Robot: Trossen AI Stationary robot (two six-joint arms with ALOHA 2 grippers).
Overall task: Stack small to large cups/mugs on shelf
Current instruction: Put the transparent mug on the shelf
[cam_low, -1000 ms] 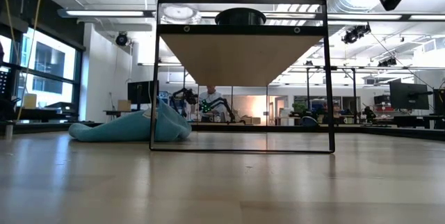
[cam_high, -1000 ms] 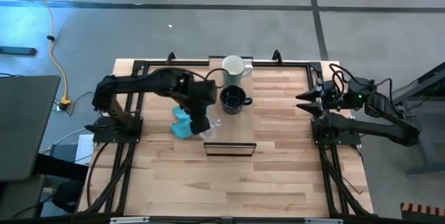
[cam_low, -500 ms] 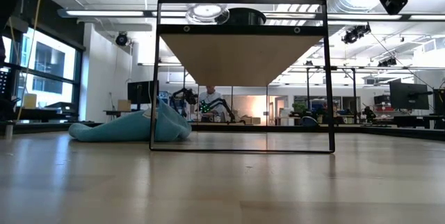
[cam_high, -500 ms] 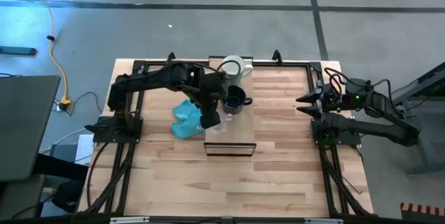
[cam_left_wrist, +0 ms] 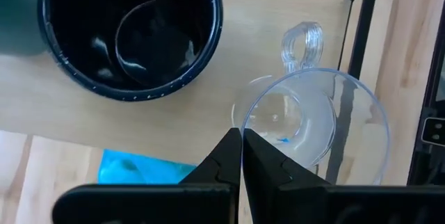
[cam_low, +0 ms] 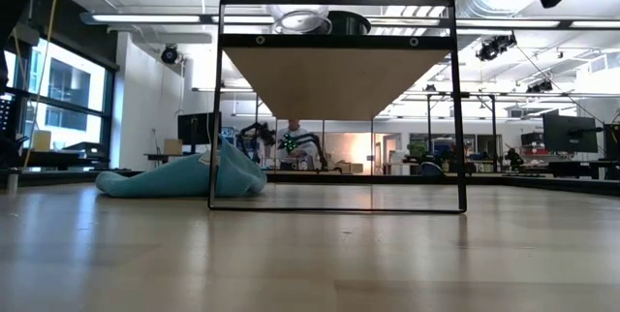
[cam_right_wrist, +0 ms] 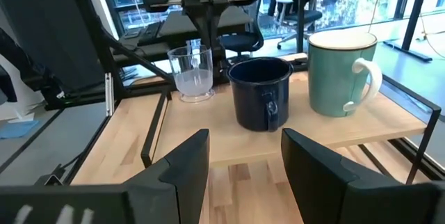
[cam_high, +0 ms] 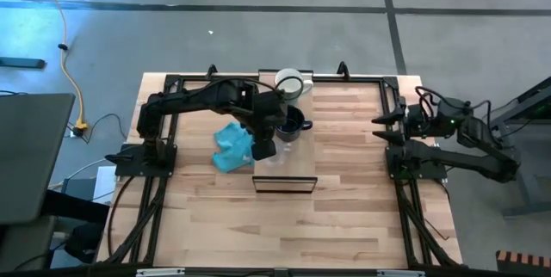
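On the shelf (cam_high: 297, 163) stand a green mug (cam_high: 291, 82) at the far end and a black mug (cam_high: 288, 124) nearer the middle. My left gripper (cam_left_wrist: 241, 135) reaches over the shelf from the left, shut on a clear glass cup (cam_left_wrist: 313, 126) beside the black mug (cam_left_wrist: 132, 29). In the right wrist view the glass cup (cam_right_wrist: 191, 71) stands upright left of the black mug (cam_right_wrist: 261, 88) and green mug (cam_right_wrist: 341, 71). My right gripper (cam_right_wrist: 243, 161) waits open at the table's right edge (cam_high: 383, 126). My left gripper pinches the glass cup's rim wall (cam_left_wrist: 245, 123), one finger inside the cup and one outside, about a quarter turn round from its handle (cam_left_wrist: 302, 40). The fingers come steeply from above. The cup stays upright over the shelf; whether its base (cam_right_wrist: 195, 97) touches the plank I cannot tell.
A teal cloth (cam_high: 231, 146) lies crumpled on the tabletop just left of the shelf, also seen in the low view (cam_low: 184, 178). The shelf's black frame legs (cam_low: 213, 109) stand at its near end. Bare wood lies on the near half of the table (cam_high: 284, 225).
My left gripper has carried the glass cup toward the table's right edge, from above the cloth beside the shelf to above the shelf next to the black mug. The cup has stayed upright in the shut fingers.
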